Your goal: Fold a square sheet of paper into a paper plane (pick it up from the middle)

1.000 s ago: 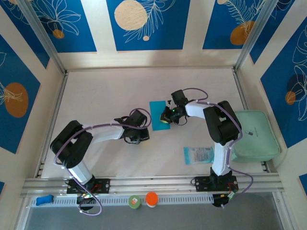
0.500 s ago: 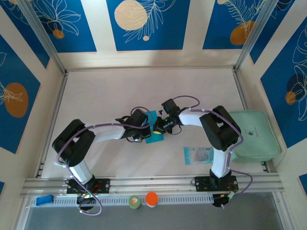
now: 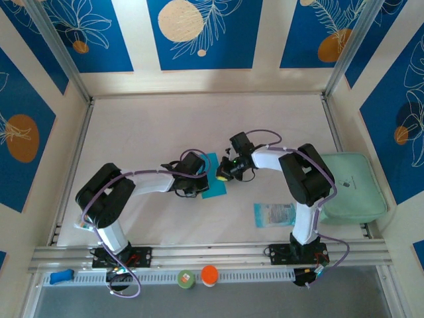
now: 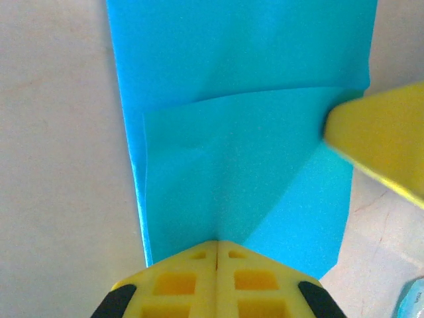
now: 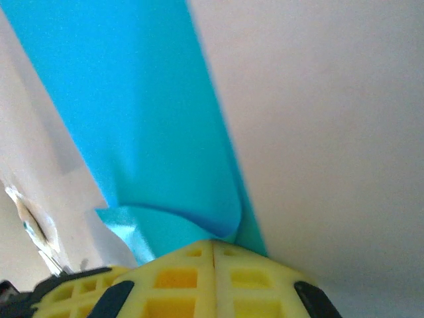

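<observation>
The square sheet of paper (image 3: 214, 189) lies mid-table, cyan, with a flap folded over so one layer lies on another (image 4: 245, 165). My left gripper (image 3: 201, 180) is shut, its yellow tips (image 4: 216, 246) resting on the sheet's near edge. Facing it from the right, my right gripper (image 3: 224, 175) is shut on the sheet's opposite edge. There the paper (image 5: 152, 132) curls up into its closed tips (image 5: 213, 244). One of its yellow fingers (image 4: 384, 142) touches the flap's right corner in the left wrist view.
A pale printed packet (image 3: 273, 214) lies right of centre near the front. A mint-green pad (image 3: 351, 187) sits by the right wall. Along the front rail are a green cap (image 3: 185, 279), an orange cap (image 3: 209, 274) and a blue piece (image 3: 61, 275).
The right gripper drew the sheet down and left, folding it over. The left gripper moved right onto the sheet's edge and closed fully.
</observation>
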`<state>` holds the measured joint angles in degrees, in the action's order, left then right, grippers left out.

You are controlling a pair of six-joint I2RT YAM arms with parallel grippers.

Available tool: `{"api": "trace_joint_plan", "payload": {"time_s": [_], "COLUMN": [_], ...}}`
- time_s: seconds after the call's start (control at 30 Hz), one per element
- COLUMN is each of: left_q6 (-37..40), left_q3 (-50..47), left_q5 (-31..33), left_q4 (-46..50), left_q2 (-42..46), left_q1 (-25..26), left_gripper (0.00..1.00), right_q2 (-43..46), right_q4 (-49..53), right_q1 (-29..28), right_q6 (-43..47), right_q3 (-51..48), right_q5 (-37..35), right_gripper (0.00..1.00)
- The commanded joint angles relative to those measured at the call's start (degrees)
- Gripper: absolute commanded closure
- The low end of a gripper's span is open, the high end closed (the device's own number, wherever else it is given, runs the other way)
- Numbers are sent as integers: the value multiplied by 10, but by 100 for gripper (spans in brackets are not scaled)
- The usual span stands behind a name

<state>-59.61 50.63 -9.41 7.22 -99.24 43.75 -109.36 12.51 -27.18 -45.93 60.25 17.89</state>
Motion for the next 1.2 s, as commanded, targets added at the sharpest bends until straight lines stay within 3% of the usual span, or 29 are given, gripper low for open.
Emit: {"api": "trace_joint_plan", "payload": {"time_s": [0.0, 0.23, 0.57, 0.7, 0.87, 1.0, 1.17], "left_q6": [-12, 4, 15, 19, 32, 40, 47], "left_q3": [-35, -28, -3, 24, 52, 49, 62], "left_q5": [-7, -16, -27, -42, -9, 7, 13], "left_q4": [100, 88, 85, 67, 95, 89, 63], "left_q2": [-21, -17, -11, 28, 60, 55, 31], "left_q1": [3, 3, 3, 2, -5, -20, -27], "left_gripper": [100, 100, 100, 90, 79, 80, 84], "right_q2": [-28, -14, 75, 101, 124, 135, 135], "right_q4": [20, 34, 26, 16, 23, 8, 11], "right_q1": [40, 70, -2, -19, -20, -23, -23], "right_q6": [14, 28, 23, -13, -54, -69, -76], "right_q3": [22, 50, -27, -55, -61, -71, -70], "right_q5": [-61, -65, -56, -49, -42, -41, -42], "right_gripper": [100, 100, 100, 88, 80, 67, 62]}}
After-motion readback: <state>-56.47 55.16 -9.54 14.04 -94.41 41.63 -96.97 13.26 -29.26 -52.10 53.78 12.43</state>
